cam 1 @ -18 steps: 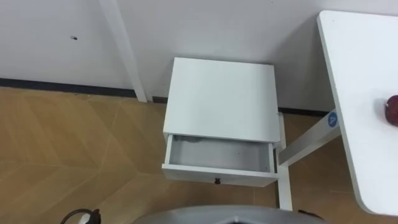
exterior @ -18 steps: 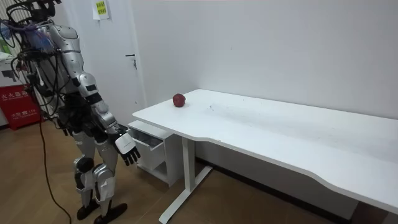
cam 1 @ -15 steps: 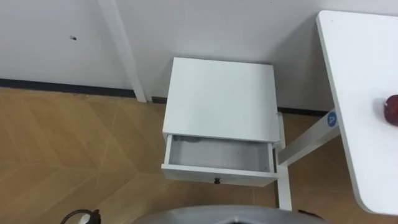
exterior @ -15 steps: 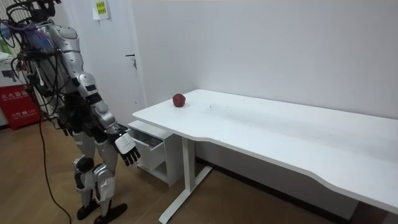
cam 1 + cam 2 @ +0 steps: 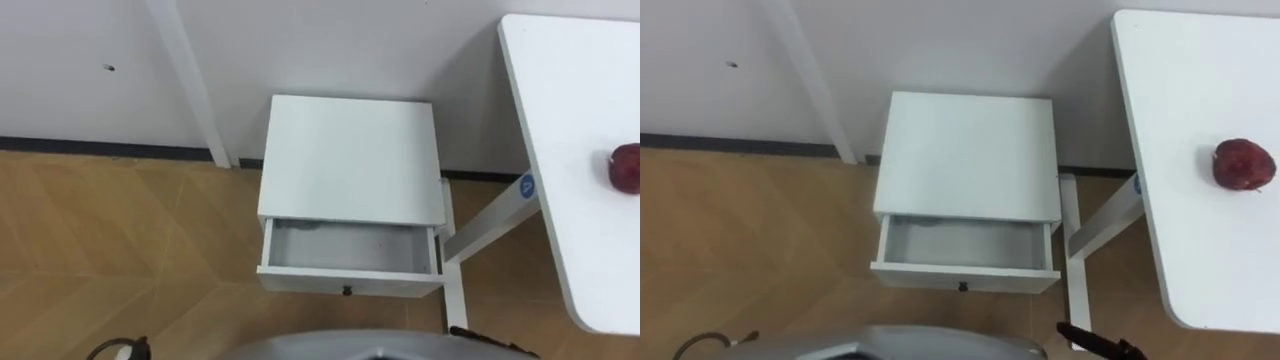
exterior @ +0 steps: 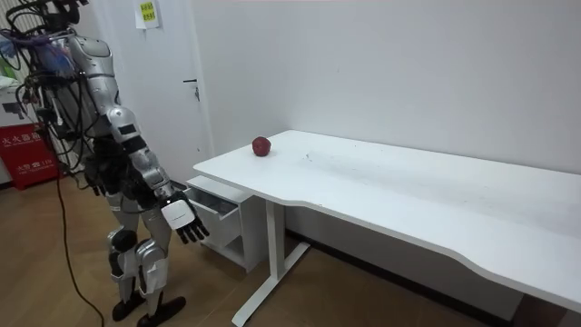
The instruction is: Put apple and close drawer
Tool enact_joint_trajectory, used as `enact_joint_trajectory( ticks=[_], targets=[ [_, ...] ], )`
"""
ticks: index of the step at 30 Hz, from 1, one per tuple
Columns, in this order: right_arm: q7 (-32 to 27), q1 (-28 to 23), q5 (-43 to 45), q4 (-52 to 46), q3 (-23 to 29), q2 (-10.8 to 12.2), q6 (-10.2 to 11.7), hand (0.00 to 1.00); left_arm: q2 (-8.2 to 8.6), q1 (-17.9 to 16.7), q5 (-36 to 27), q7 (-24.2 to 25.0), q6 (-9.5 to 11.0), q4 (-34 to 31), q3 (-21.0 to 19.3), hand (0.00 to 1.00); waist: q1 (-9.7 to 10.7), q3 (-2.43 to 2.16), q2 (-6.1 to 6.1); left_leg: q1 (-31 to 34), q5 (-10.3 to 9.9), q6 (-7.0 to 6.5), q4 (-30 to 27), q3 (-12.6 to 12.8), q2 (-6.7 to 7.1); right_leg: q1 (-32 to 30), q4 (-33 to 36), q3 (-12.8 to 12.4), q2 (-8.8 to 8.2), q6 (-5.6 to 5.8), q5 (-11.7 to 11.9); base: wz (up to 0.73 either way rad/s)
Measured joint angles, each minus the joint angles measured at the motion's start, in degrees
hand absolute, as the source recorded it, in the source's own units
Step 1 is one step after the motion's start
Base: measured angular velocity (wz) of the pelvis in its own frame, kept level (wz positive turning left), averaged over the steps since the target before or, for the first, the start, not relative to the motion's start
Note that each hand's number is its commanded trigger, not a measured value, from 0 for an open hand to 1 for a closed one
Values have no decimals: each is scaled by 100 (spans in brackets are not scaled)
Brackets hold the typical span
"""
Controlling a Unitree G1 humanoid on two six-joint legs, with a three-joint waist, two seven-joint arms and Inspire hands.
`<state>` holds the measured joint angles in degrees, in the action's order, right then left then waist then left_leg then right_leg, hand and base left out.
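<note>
Left eye, apple: the red apple (image 5: 626,167) sits on the white table (image 5: 580,80), far out on the robot's right, with nothing touching it.
Left eye, drawer: the drawer (image 5: 350,247) of the white cabinet (image 5: 350,155) is pulled out toward the robot and it's empty. There's a bare grey bottom and a small dark knob (image 5: 347,291) on the front panel.
Left eye, layout: the cabinet is dead ahead against the wall (image 5: 350,40), with the table leg (image 5: 488,218) just beside it on the right. The apple is up on the tabletop, right of the drawer and well apart from it.
Right eye, apple: it's clearer here, round and a bit lumpy, with no long axis to line up on. Any approach angle looks fine.
Right eye, drawer: the open top faces up, and I'd say there's room for one apple.
Room, stance: the robot stands on the wooden floor (image 6: 36,254) at the room view's left, facing the cabinet, with the table's end on its right.
Room, right hand: the right hand (image 6: 182,221) hangs low in front of the drawer, dark fingers loose and spread, holding nothing.
Room, hand to apple: the apple lies above that hand and off to the robot's right, over the table edge and well apart. This hand is on the apple's side, so it looks the natural one to reach.
Room, task: the apple is not yet picked up and the drawer is not yet shut. I'd judge the step in hand is reaching up and right for the apple.
</note>
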<state>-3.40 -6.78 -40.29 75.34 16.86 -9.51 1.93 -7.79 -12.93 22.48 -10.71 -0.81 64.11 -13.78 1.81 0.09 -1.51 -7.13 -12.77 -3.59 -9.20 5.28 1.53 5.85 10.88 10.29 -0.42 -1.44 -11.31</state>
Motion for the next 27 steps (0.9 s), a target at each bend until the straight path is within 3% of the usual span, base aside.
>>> enact_joint_trajectory(
  ticks=[2, 5, 11, 16, 19, 27],
  targets=[
    [-155, -23, -965, -230, 630, 0, 1, 0, -1, -14, -43, -4, 76, -4, -167, 0, 118, -1, 16, 41, -1, -1, 1, 35, 0, -89, 61, -34, 0, 0, 0, -8],
    [-360, -87, -2248, -592, 1161, 2, 121, 0, -53, -27, -67, -20, 124, -11, -207, 0, 250, -6, 54, 41, -2, -2, -7, 117, -10, -116, 91, -98, 5, 0, 0, -13],
    [-663, -86, -3578, -720, 1396, 2, 303, 0, -128, 28, -538, -105, 209, -19, -177, 0, 297, -10, 62, 53, -13, 0, -7, 205, -35, -195, 141, -216, 42, -12, 7, -10],
    [-1037, -52, -4067, -1028, 1555, 3, 307, 0, -146, -11, -615, -107, 211, -15, -174, 0, 338, -26, 36, 120, -12, 0, -14, 256, -35, -290, 182, -234, 40, -12, 6, -5],
    [-1240, 5, -4301, -1391, 1721, -4, 395, 0, -232, -89, -612, -102, 203, -75, -175, 0, 421, -32, -11, 150, -12, -1, -42, 267, -37, -302, 179, -244, 38, -12, 6, 0],
    [-1783, 312, -4663, -2057, 2165, -29, 597, 0, -239, -66, -466, -118, 197, -229, -203, 0, 419, -35, -77, 153, -12, -1, -44, 268, -36, -296, 176, -243, 39, -12, 6, 0]
  ],
)
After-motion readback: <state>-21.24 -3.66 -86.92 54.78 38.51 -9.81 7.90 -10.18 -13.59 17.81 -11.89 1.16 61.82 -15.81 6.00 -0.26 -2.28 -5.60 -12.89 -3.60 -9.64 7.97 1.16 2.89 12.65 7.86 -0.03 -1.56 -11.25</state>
